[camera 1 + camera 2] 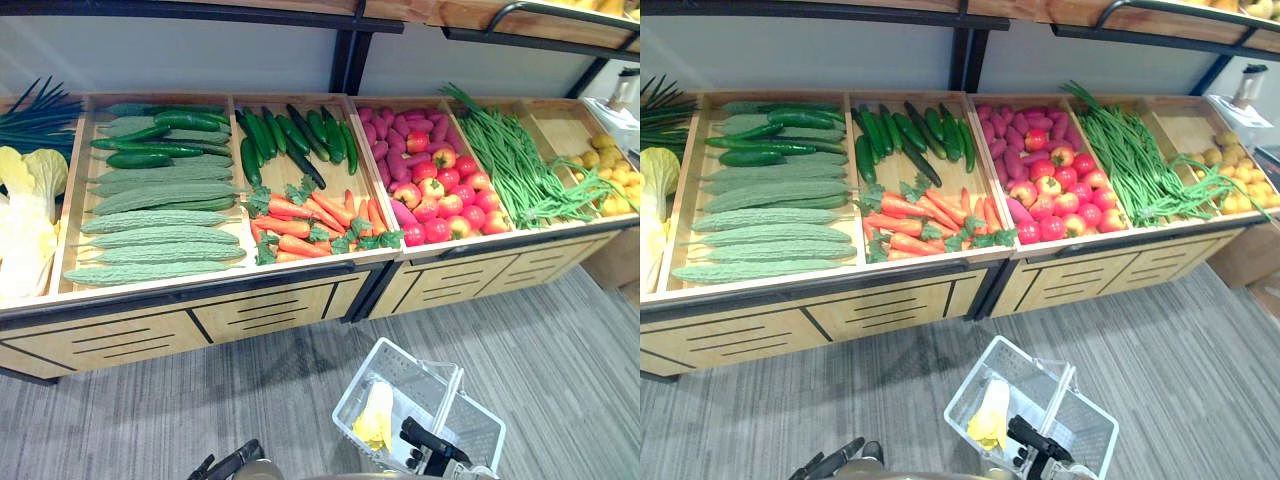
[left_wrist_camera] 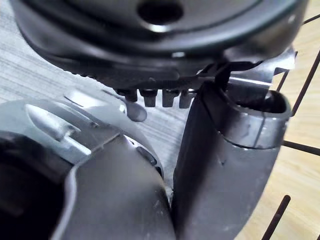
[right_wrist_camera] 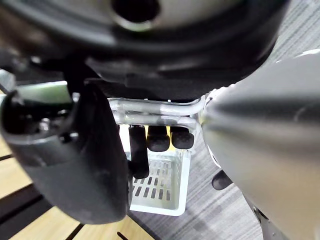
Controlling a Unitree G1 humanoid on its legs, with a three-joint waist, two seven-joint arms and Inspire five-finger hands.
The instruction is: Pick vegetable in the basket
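Note:
A white slatted basket hangs low over the grey floor in front of the produce stand, with a pale yellow vegetable inside it. My right hand is shut on the basket's handle; in the right wrist view its fingers curl round that bar above the basket. My left hand sits at the lower left, away from the basket, with its fingers relaxed and nothing in it. On the stand lie carrots, dark cucumbers and pale ridged gourds.
The wooden stand spans the view ahead. It also holds red apples, purple sweet potatoes, green beans, yellow produce, cabbage and green onions. A dark shelf runs above.

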